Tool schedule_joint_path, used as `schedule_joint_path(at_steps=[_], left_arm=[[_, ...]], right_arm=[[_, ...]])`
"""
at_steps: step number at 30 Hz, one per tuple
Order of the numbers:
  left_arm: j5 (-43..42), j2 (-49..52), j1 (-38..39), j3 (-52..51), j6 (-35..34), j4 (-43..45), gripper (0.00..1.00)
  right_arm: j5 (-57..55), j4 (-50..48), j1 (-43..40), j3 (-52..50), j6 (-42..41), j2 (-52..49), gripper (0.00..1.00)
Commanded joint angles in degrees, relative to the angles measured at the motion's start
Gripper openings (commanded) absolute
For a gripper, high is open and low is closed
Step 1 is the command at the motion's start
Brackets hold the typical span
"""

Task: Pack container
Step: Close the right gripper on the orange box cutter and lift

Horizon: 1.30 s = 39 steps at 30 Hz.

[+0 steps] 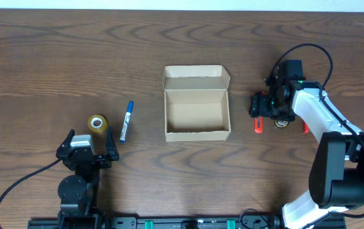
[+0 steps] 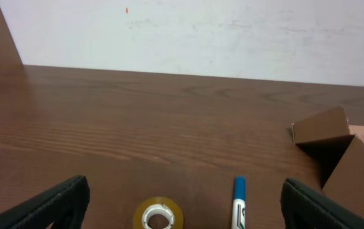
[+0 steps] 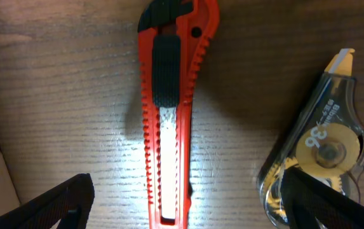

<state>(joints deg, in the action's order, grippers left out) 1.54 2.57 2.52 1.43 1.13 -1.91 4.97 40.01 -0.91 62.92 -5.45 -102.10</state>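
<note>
hovering wide open and empty above the red plastic cutter [image 3: 169,127], the right hand [image 1: 269,109] straddles its narrow ribbed body, long axis running between the fingers; the tan cardboard container [image 1: 194,116] sits lid-open mid-worktop, near that hand's left; the left hand [image 1: 87,141], also open and empty, is farther off

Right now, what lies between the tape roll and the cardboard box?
A blue marker lies between the tape roll and the open container, touching neither. The overhead view shows this most clearly.
</note>
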Motion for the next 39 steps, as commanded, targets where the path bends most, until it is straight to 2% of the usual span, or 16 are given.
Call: schedule_joint_path(at_steps=[1,35,39], left_arm=[[1.4,0.0,0.1,-1.1,-0.5,-2.1,0.95],[1.4,0.0,0.1,-1.1,-0.5,-2.1,0.95],[1.4,0.0,0.1,-1.1,-0.5,-2.1,0.95]], right_arm=[[0.0,-0.4,0.2,-0.2,0.3,-1.8,0.88],[-0.5,-0.8,1.0,-0.2,-0.3,-5.0,0.87],[-0.5,-1.1,1.0,-0.2,-0.3,-5.0,0.83]])
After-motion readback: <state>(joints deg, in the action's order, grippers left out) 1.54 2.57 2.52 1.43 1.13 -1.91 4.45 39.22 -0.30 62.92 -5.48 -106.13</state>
